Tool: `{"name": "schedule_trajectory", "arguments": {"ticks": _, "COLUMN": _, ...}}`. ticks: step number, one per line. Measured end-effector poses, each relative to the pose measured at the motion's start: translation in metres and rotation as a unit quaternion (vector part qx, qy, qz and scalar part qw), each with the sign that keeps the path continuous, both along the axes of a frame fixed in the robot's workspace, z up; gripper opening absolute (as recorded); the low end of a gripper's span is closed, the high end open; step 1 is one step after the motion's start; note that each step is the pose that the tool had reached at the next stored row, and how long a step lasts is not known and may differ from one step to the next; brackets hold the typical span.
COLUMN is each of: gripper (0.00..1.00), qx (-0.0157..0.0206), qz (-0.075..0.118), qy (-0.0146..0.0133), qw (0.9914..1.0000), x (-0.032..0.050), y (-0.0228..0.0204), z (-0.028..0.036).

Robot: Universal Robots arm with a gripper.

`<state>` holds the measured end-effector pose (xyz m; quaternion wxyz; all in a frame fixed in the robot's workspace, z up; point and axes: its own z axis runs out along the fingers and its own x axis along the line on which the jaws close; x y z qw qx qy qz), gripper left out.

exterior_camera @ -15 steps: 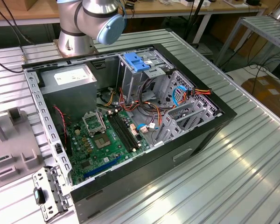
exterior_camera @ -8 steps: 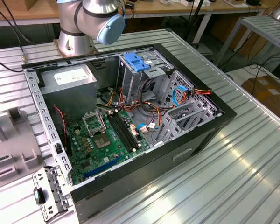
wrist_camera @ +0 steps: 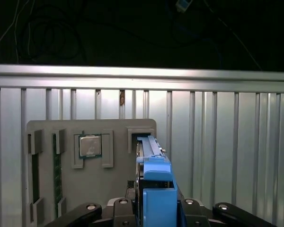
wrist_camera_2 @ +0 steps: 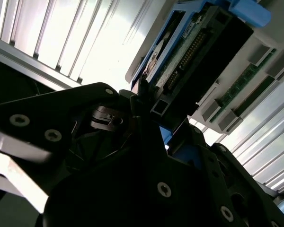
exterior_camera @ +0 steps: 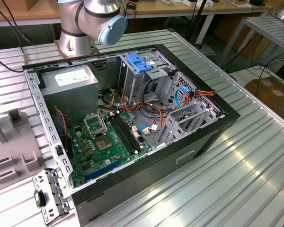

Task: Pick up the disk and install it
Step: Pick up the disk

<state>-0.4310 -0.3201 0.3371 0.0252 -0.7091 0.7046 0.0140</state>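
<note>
The disk (wrist_camera: 154,182) stands on edge with its blue carrier rails toward the camera in the first wrist view. Its far end reaches a slot of the grey parts tray (wrist_camera: 118,130). My gripper (wrist_camera: 156,213) straddles it, black fingers pressed against both sides, shut on it. In the second wrist view the disk (wrist_camera_2: 189,47) shows its connector end and blue rail, with the gripper (wrist_camera_2: 163,127) closed around its near corner. In the exterior view the open computer case (exterior_camera: 132,118) lies on the ribbed table, a blue bracket (exterior_camera: 135,62) on top of its drive cage.
The tray also holds a processor chip (wrist_camera: 90,145) and memory sticks (wrist_camera: 57,165). The arm's base (exterior_camera: 78,40) stands behind the case. A power supply (exterior_camera: 71,85), motherboard (exterior_camera: 106,142) and cables fill the case. A loose metal bracket (exterior_camera: 49,198) lies near the case's front corner.
</note>
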Motion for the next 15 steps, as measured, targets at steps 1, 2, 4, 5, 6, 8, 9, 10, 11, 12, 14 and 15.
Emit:
{"name": "schedule_trajectory", "arguments": {"ticks": 1, "gripper": 0.37, "qx": 0.0000, "qz": 0.000, "qy": 0.0000, "qw": 1.00000, "x": 0.0000, "y": 0.0000, "z": 0.0009}}
{"name": "schedule_trajectory", "arguments": {"ticks": 2, "gripper": 0.37, "qx": 0.0000, "qz": 0.000, "qy": 0.0000, "qw": 1.00000, "x": 0.0000, "y": 0.0000, "z": 0.0018}}
{"name": "schedule_trajectory", "arguments": {"ticks": 4, "gripper": 0.37, "qx": 0.0000, "qz": 0.000, "qy": 0.0000, "qw": 1.00000, "x": 0.0000, "y": 0.0000, "z": 0.0038}}
{"name": "schedule_trajectory", "arguments": {"ticks": 5, "gripper": 0.37, "qx": 0.0000, "qz": 0.000, "qy": 0.0000, "qw": 1.00000, "x": 0.0000, "y": 0.0000, "z": 0.0047}}
{"name": "schedule_trajectory", "arguments": {"ticks": 6, "gripper": 0.37, "qx": 0.0000, "qz": 0.000, "qy": 0.0000, "qw": 1.00000, "x": 0.0000, "y": 0.0000, "z": 0.0054}}
{"name": "schedule_trajectory", "arguments": {"ticks": 8, "gripper": 0.37, "qx": 0.0000, "qz": 0.000, "qy": 0.0000, "qw": 1.00000, "x": 0.0000, "y": 0.0000, "z": 0.0070}}
{"name": "schedule_trajectory", "arguments": {"ticks": 9, "gripper": 0.37, "qx": 0.0000, "qz": 0.000, "qy": 0.0000, "qw": 1.00000, "x": 0.0000, "y": 0.0000, "z": 0.0080}}
{"name": "schedule_trajectory", "arguments": {"ticks": 10, "gripper": 0.37, "qx": 0.0000, "qz": 0.000, "qy": 0.0000, "qw": 1.00000, "x": 0.0000, "y": 0.0000, "z": 0.0086}}
{"name": "schedule_trajectory", "arguments": {"ticks": 11, "gripper": 0.37, "qx": 0.0000, "qz": 0.000, "qy": 0.0000, "qw": 1.00000, "x": 0.0000, "y": 0.0000, "z": 0.0093}}
{"name": "schedule_trajectory", "arguments": {"ticks": 12, "gripper": 0.37, "qx": 0.0000, "qz": 0.000, "qy": 0.0000, "qw": 1.00000, "x": 0.0000, "y": 0.0000, "z": 0.0104}}
{"name": "schedule_trajectory", "arguments": {"ticks": 14, "gripper": 0.37, "qx": 0.0000, "qz": 0.000, "qy": 0.0000, "qw": 1.00000, "x": 0.0000, "y": 0.0000, "z": 0.0125}}
{"name": "schedule_trajectory", "arguments": {"ticks": 15, "gripper": 0.37, "qx": 0.0000, "qz": 0.000, "qy": 0.0000, "qw": 1.00000, "x": 0.0000, "y": 0.0000, "z": 0.0136}}
